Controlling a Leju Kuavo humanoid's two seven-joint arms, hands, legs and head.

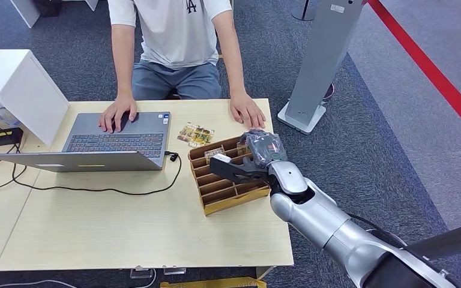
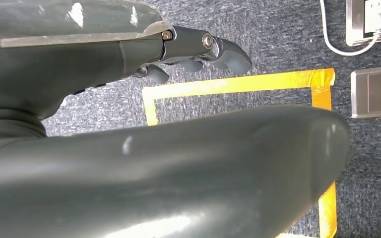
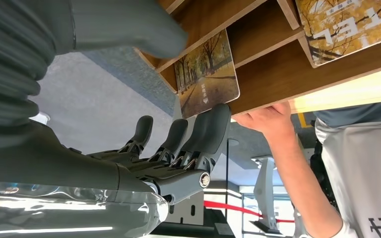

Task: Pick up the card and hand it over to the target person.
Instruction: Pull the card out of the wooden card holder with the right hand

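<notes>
My right hand [image 1: 249,161] was positioned over the wooden slotted rack [image 1: 228,186] at the right end of the light wood table [image 1: 126,228]. In the right wrist view, my fingers [image 3: 206,134] were extended beside a card [image 3: 207,74] printed with an autumn tree scene, which stood in one of the rack's slots. One fingertip lay at the card's edge; whether it touched could not be determined. My thumb [image 3: 129,29] sat apart from the fingers on the other side of the card. Nothing was held: the hand was released, fingers spread.

A second card [image 3: 349,27] of similar print stood in a neighbouring slot. Several loose cards [image 1: 195,134] lay flat on the table between the rack and the laptop [image 1: 117,141].

The person [image 1: 177,42] was seated across the table, one hand [image 1: 118,112] on the laptop, the other [image 1: 247,111] resting on the table just beyond the rack.

My left hand [image 2: 198,49] hung over grey carpet marked with yellow tape [image 2: 238,84]. Its fingers were nearly straight and held nothing.
</notes>
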